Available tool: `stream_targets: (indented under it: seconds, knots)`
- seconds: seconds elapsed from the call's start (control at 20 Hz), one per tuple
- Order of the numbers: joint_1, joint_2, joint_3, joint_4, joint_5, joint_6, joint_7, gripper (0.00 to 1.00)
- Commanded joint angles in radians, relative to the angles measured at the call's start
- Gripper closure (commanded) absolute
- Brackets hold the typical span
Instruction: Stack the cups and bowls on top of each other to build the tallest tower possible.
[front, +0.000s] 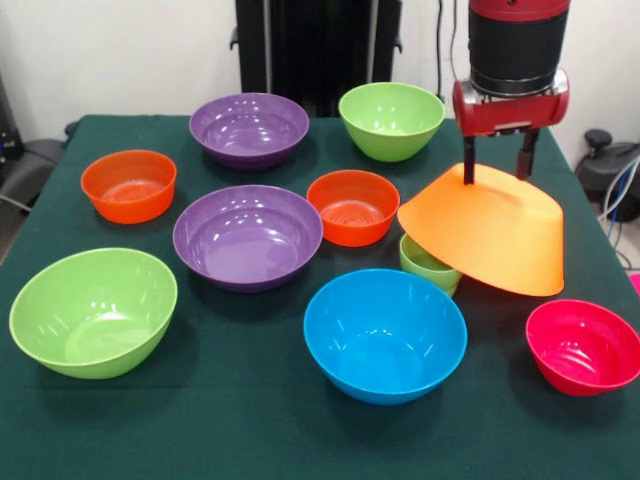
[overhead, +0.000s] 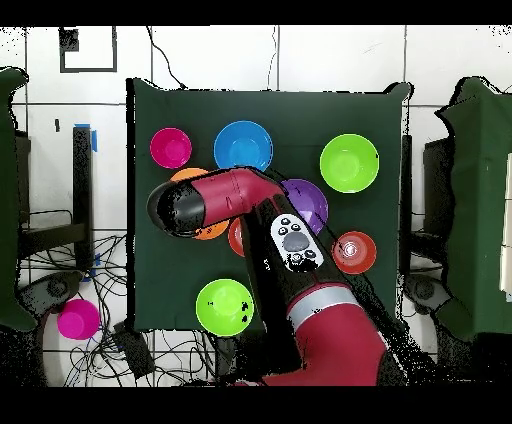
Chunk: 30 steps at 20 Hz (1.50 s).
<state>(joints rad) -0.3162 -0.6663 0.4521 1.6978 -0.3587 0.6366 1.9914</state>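
My gripper (front: 496, 170) comes down at the right of the front view and is open at the base of the largest orange-yellow bowl (front: 490, 235). That bowl is upside down and tilted, partly over a small light-green cup (front: 425, 262), which stands upright on the table. In the overhead view the arm's head (overhead: 180, 208) hides the gripper and only the orange-yellow bowl's rim (overhead: 210, 233) shows. A blue bowl (front: 385, 335) sits just in front of the cup. A small pink-red bowl (front: 585, 345) sits at the front right.
On the green table (front: 250, 430) stand two purple bowls (front: 248, 237) (front: 249, 128), two light-green bowls (front: 92, 310) (front: 391, 120) and two orange-red bowls (front: 128, 185) (front: 352, 205), all upright and apart. A pink object (overhead: 77, 319) lies off the table.
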Motion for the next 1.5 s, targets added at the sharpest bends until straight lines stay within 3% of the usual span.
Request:
stream_targets:
  seconds: [0.05, 0.35, 0.65, 1.15, 1.3, 1.5]
  knots:
    - [-0.046, 0.055, 0.089, -0.040, -0.104, 0.040, -0.246, 0.00]
    - [-0.055, 0.029, 0.129, -0.110, -0.115, 0.131, -0.301, 0.00]
    - [-0.092, 0.056, 0.156, -0.192, -0.151, 0.190, -0.374, 0.00]
    - [-0.104, 0.060, 0.182, -0.244, -0.188, 0.260, -0.383, 0.00]
    - [-0.110, 0.044, 0.177, -0.218, -0.192, 0.272, -0.373, 0.00]
    - [-0.107, 0.003, 0.146, -0.130, -0.193, 0.226, -0.276, 0.00]
